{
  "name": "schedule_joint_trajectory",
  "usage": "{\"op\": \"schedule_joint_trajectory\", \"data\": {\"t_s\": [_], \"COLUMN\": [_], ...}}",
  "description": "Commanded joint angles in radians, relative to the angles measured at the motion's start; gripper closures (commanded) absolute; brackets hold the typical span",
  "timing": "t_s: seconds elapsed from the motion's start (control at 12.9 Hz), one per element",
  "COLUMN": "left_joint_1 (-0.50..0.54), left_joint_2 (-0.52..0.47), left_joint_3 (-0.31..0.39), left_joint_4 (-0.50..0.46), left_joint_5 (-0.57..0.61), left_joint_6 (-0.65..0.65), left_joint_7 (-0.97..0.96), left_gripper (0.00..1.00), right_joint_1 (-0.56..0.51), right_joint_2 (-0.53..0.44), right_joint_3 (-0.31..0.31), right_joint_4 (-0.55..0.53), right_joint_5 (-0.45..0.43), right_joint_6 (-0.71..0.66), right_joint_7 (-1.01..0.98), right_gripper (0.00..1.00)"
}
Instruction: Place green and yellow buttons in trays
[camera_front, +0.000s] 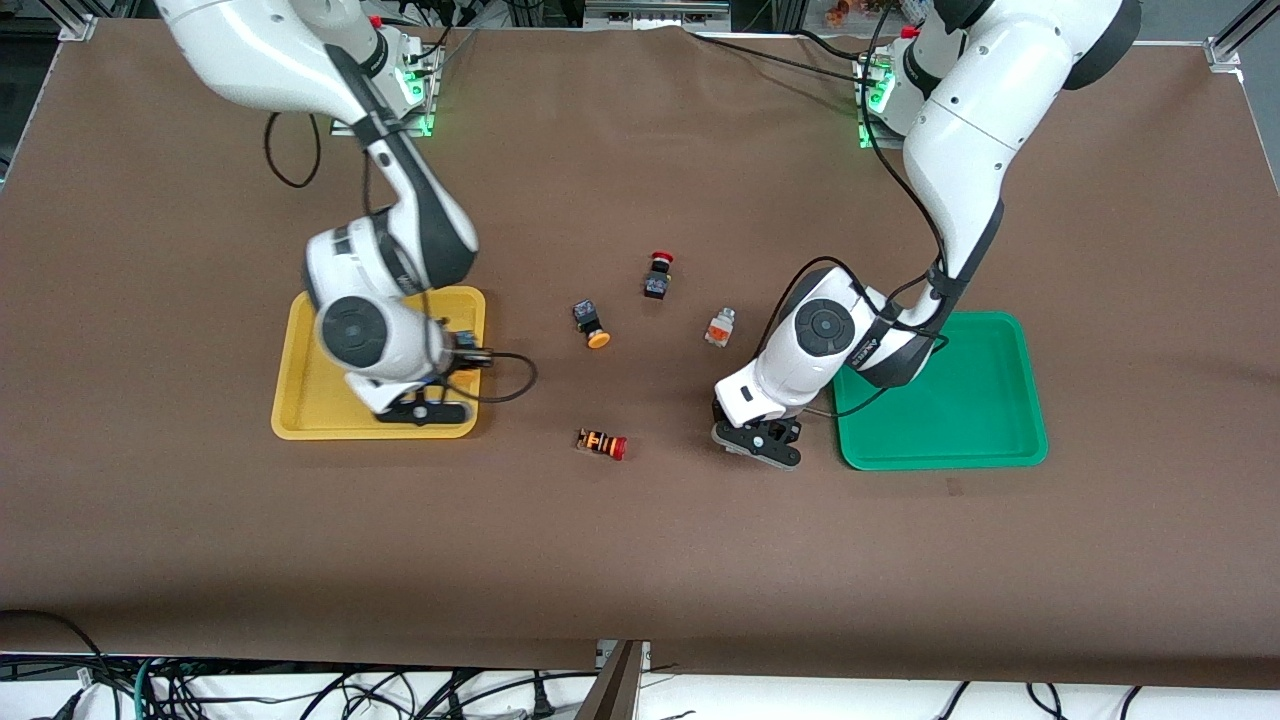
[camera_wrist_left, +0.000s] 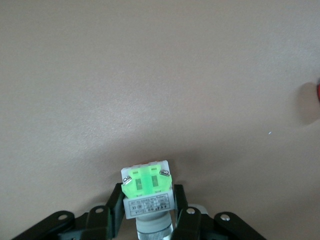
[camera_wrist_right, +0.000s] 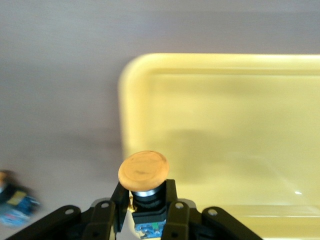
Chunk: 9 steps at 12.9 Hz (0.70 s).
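My right gripper hangs over the yellow tray, at its edge toward the table's middle. It is shut on a black-bodied button with a yellow-orange cap, held between the fingers above the tray. My left gripper is low over the table beside the green tray. It is shut on the white-bodied green-marked button. A second black button with a yellow-orange cap and the white orange-marked button lie on the table between the trays.
A black button with a red mushroom cap lies farther from the front camera than the others. A red-capped, orange-striped button lies nearest it, between the two grippers. The brown table mat runs out around both trays.
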Motion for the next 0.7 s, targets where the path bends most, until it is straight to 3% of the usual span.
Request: {"op": "schedule_joint_trajectory", "data": {"t_s": [0.0,0.16,0.31,0.54,0.62], "left_joint_1": [-0.004,0.031,0.092,0.224,0.229], "left_joint_2": [-0.122,-0.205,-0.212,-0.172,-0.175], "left_joint_3": [0.003,0.006,0.003,0.0,0.0], "left_joint_4": [0.015,0.019,0.016,-0.047,-0.097], "left_joint_5": [0.026,0.026,0.024,0.024,0.024], "left_joint_6": [-0.238,-0.464,-0.645,-0.599,-0.545], "left_joint_7": [-0.017,-0.003,0.133,0.301,0.301], "left_gripper": [1.0,1.0,1.0,1.0,1.0], "right_joint_1": [-0.009,-0.038,-0.058,-0.067,-0.069], "right_joint_2": [-0.008,0.008,0.031,0.047,0.054], "right_joint_3": [-0.121,-0.159,-0.182,-0.198,-0.198], "right_joint_4": [-0.025,-0.057,-0.098,-0.164,-0.161], "right_joint_5": [0.0,0.0,0.0,0.0,0.002], "right_joint_6": [-0.052,-0.043,-0.014,0.092,0.092], "right_joint_7": [-0.235,-0.29,-0.29,-0.29,-0.287], "right_gripper": [1.0,1.0,1.0,1.0,0.76]}}
